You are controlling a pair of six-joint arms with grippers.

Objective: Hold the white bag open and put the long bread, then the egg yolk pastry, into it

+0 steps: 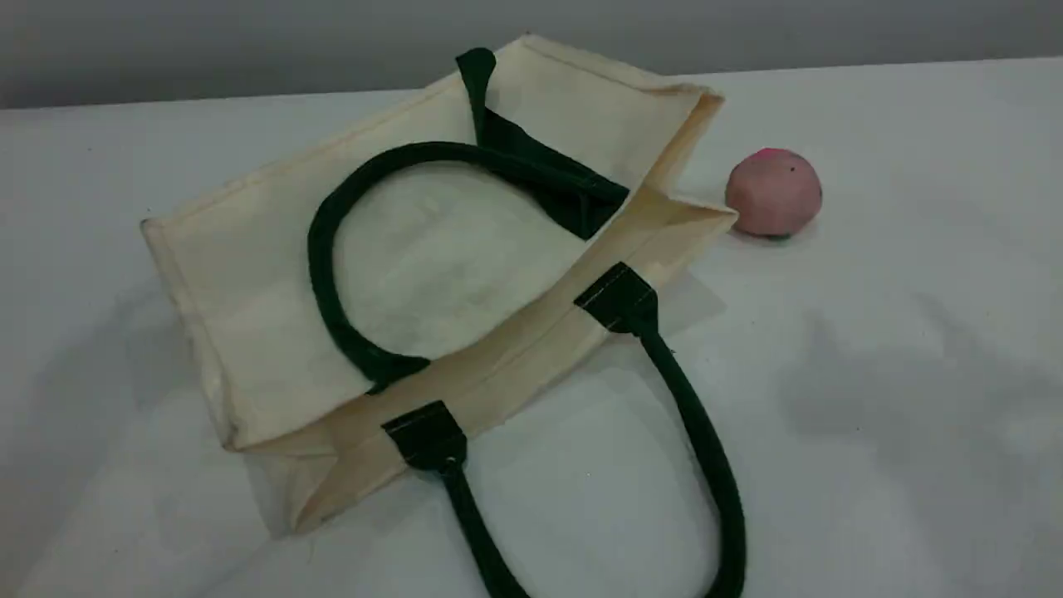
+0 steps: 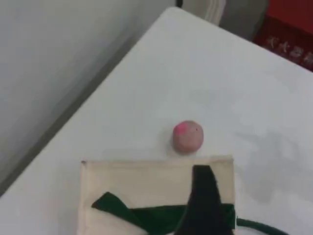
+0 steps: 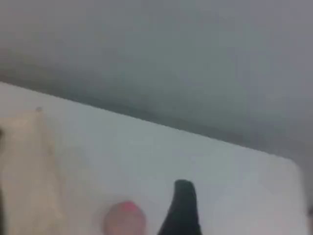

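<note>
The white bag lies on its side on the table, mouth toward the right. One dark green handle rests across its upper panel and the other handle trails toward the front edge. Neither arm appears in the scene view. In the left wrist view one dark fingertip hangs above the bag; its partner is out of frame. In the right wrist view a single fingertip shows just right of the pink ball, with nothing against it. The long bread and the egg yolk pastry are out of view.
A pink ball sits on the white table just right of the bag's mouth, also seen as the ball beyond the bag and the ball left of the right fingertip. A red crate stands past the table's far corner.
</note>
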